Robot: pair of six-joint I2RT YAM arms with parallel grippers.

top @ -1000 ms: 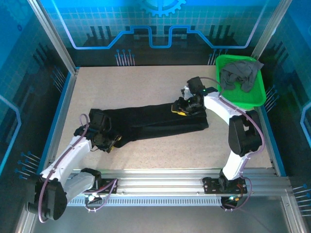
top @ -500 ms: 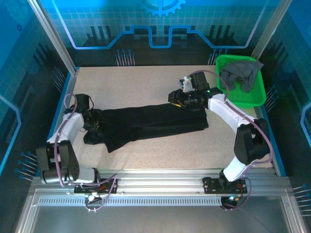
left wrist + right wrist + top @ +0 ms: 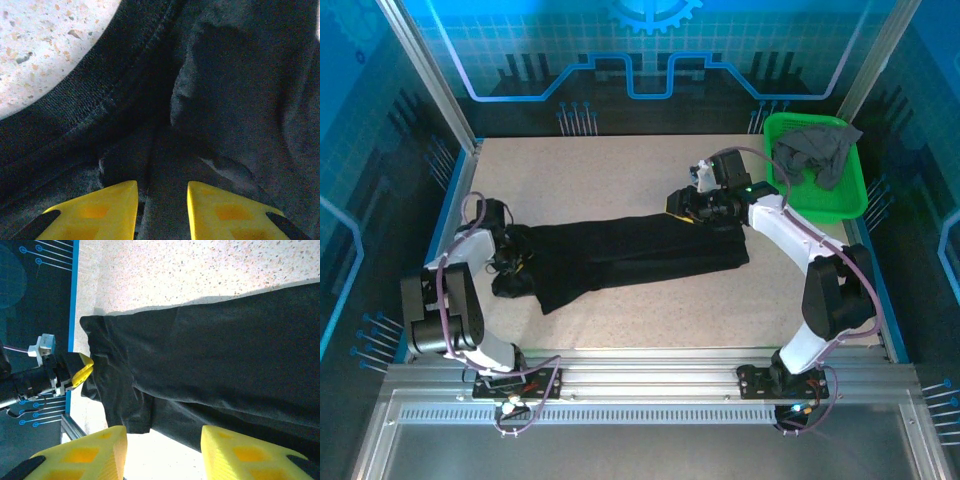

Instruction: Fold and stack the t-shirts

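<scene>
Black cloth bunches up between the yellow left fingers (image 3: 95, 207), which are still open over the left end of the black t-shirt (image 3: 630, 255). The shirt lies in a long strip across the speckled table (image 3: 620, 170). The right fingers (image 3: 85, 452) are at its far right edge, and they do not hold it. Farther back, the grey t-shirt (image 3: 815, 150) lies crumpled in the green basket (image 3: 825, 203).

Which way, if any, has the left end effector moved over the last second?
Yes. The left end effector went leftward and away from the front rail, to the left end of the black shirt.
</scene>
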